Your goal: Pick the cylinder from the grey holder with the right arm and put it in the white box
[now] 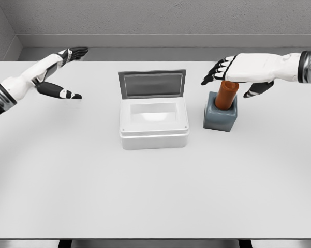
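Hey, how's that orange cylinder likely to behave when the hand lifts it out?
The orange cylinder looks rigid, so probably won't flex. It stands tilted in the grey holder, so it may bind slightly. Its round sides would likely roll if laid down.

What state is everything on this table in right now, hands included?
White box: lid up, inside looks empty.
Cylinder: orange, tilted, seated in its holder.
Grey holder: standing on the table, right of the box.
Right hand: open, above the cylinder.
Left hand: open, off to the left.
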